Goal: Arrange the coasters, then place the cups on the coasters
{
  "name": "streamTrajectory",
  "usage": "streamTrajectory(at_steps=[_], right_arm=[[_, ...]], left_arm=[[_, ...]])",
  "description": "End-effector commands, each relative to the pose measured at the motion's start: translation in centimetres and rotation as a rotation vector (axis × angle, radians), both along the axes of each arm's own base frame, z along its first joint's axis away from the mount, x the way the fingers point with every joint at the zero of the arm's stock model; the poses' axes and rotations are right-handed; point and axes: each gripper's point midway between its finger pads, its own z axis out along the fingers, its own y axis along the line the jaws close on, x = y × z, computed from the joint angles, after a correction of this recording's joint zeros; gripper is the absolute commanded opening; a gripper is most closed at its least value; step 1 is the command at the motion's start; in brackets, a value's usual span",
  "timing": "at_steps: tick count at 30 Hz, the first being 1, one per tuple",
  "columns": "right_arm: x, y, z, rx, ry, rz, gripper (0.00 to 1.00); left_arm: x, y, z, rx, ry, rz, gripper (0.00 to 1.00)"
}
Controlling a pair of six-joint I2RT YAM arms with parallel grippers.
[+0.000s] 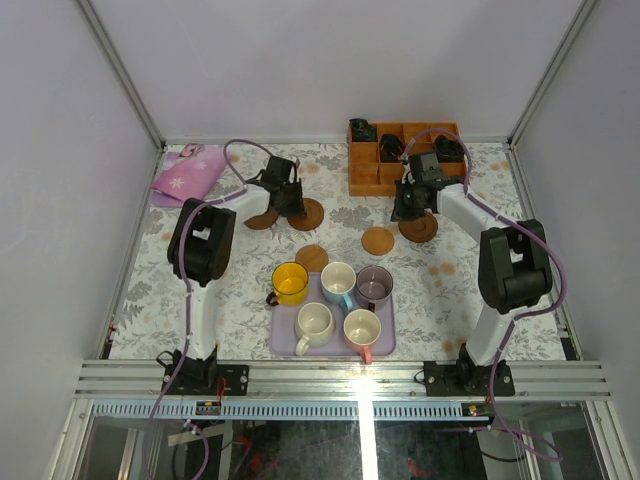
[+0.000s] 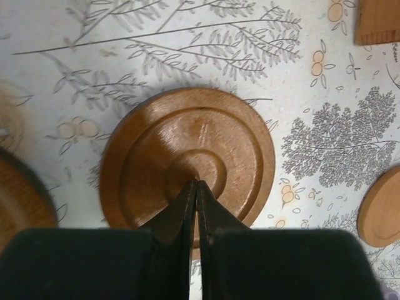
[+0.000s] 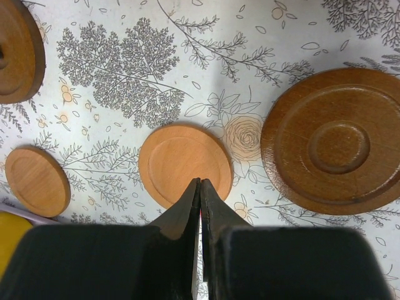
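**Five coasters on the bench, five cups on the tray**

Counted from overhead: five coasters, all flat on the floral bench [image 1: 450, 290], none under a cup.
- Three dark, in a line across the middle: left dark coaster [image 1: 258, 220], half hidden beside the left arm; middle dark coaster [image 1: 312, 215]; right dark coaster [image 1: 420, 229].
- Two lighter tan: near tan coaster [image 1: 312, 257], just beyond the tray; far tan coaster [image 1: 378, 240], between the middle and right dark ones.

Five cups as well, upright and grouped on the lavender tray [image 1: 283, 345] at near centre.
- Far row: yellow cup [image 1: 290, 283], blue cup [image 1: 338, 281], greyish-purple cup [image 1: 374, 286].
- Near row: cream cup [image 1: 315, 325], pink cup [image 1: 362, 330].

One orange-brown compartment box [image 1: 365, 180] at far right. One pink cloth [image 1: 188, 172] at far left.

Left pincer [image 2: 197, 185] closed, tips pressed together over the raised centre of the middle dark coaster, gripping nothing. Right pincer [image 3: 201, 184] closed too and empty, tips over the far tan coaster. Right pincer clear of its coaster; contact between the left one and its coaster impossible to judge.

Only in the left wrist view: the middle coaster's concentric grooves and glossy sheen, plus a corner of the box. Only in the right wrist view: the matching rings on the right dark coaster and the plain rimmed face of both tan ones. Only overhead: all five cups together, the cloth, both arms.
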Motion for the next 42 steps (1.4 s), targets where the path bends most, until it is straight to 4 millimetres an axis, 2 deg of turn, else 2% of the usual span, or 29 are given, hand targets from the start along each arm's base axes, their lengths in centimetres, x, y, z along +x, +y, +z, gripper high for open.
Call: streamTrajectory(at_steps=[1,8,13,18,24,30,33,36,42], right_arm=[[-0.4,1.1,-0.1,0.014,0.009,0.042,0.02],[-1.5,1.7,-0.9,0.015,0.041,0.054,0.02],[-3.1,2.0,-1.8,0.013,0.078,0.069,0.02],[-4.1,2.5,-2.7,0.025,0.107,0.088,0.02],[-4.3,3.4,-3.7,0.039,0.129,0.115,0.02],[-3.8,3.8,-5.7,0.034,0.173,0.12,0.01],[-3.3,3.8,-6.6,0.025,0.204,0.121,0.01],[-2.4,4.0,-6.9,0.013,0.202,0.121,0.01],[-0.3,3.6,-7.6,-0.037,0.188,0.102,0.0]], left_arm=[[0.5,-1.8,-0.4,-0.025,-0.006,-0.063,0.01],[-1.8,-4.2,-2.7,-0.047,0.081,-0.145,0.01],[-3.8,-7.1,-3.2,-0.066,0.113,-0.221,0.01],[-4.5,-8.2,-3.3,-0.083,0.133,-0.228,0.01],[-4.0,-7.6,-1.9,-0.054,0.094,-0.206,0.01],[-3.0,-6.3,2.3,-0.031,-0.004,-0.16,0.02],[-4.0,-5.6,4.4,-0.03,-0.037,-0.149,0.02],[-5.8,-4.7,4.6,-0.018,-0.023,-0.145,0.02],[-8.9,-3.1,3.1,0.021,0.051,-0.157,0.0]])
